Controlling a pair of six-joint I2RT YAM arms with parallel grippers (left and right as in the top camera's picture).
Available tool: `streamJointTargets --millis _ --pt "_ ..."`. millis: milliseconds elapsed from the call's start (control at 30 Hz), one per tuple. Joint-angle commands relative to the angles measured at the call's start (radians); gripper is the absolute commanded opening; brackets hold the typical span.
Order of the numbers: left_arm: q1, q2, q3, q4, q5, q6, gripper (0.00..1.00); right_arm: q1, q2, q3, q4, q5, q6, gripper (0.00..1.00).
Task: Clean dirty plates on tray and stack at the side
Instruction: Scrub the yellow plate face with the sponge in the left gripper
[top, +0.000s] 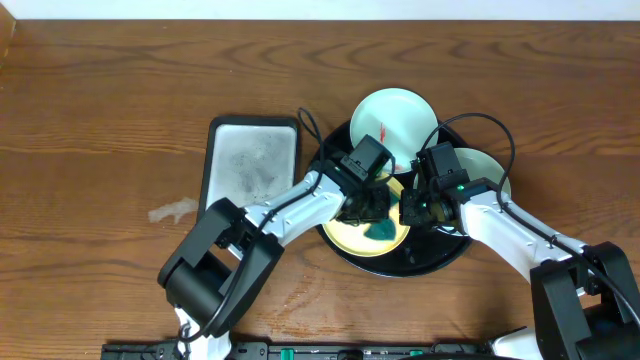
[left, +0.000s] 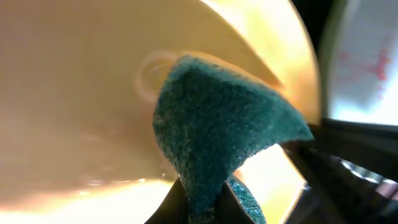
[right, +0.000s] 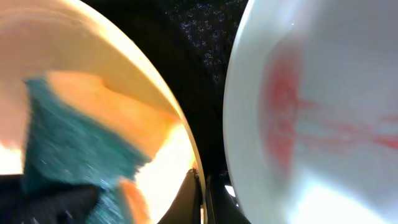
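A pale yellow plate (top: 352, 236) lies at the front of the round black tray (top: 440, 262). My left gripper (top: 368, 212) is shut on a dark green scouring pad (left: 217, 134) that is pressed on the yellow plate (left: 74, 93). My right gripper (top: 410, 208) is shut on the yellow plate's right rim (right: 196, 177). A mint plate with a red smear (top: 392, 118) rests at the tray's back. A second mint plate (top: 482, 166) lies on the right and shows red smears in the right wrist view (right: 311, 118).
A rectangular silver-grey metal tray (top: 252, 158) lies left of the black tray on the wooden table. A pale stain (top: 172, 210) marks the wood further left. A black cable (top: 480, 125) loops over the right arm.
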Motion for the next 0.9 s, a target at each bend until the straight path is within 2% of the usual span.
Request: streamJointTargets --millis 0,133,333,400,500,700,867 --pt "0.051 0.023 -0.009 -0.076 -0.289 0.031 0.07 -0.004 0.024 -0.016 -0.021 0.067 -0.024 0.01" --pt "0.063 -0.005 0.023 -0.208 -0.525 0.042 0.07 -0.004 0.024 -0.016 -0.022 0.067 -0.024 0.01" --pt "0.056 -0.038 0.107 -0.309 -0.639 0.079 0.07 -0.004 0.024 -0.016 -0.034 0.068 -0.024 0.01" --pt "0.056 -0.038 0.110 -0.307 -0.625 0.078 0.07 -0.004 0.024 -0.016 -0.037 0.067 -0.024 0.01" --pt "0.052 -0.031 0.105 -0.279 -0.494 0.079 0.07 -0.004 0.024 -0.016 -0.039 0.068 -0.024 0.01" --pt "0.018 0.037 0.087 -0.106 -0.077 0.054 0.07 -0.004 0.024 -0.016 -0.039 0.068 -0.024 0.01" --pt "-0.039 0.111 0.087 -0.039 0.087 0.020 0.08 -0.004 0.024 -0.016 -0.047 0.067 -0.023 0.01"
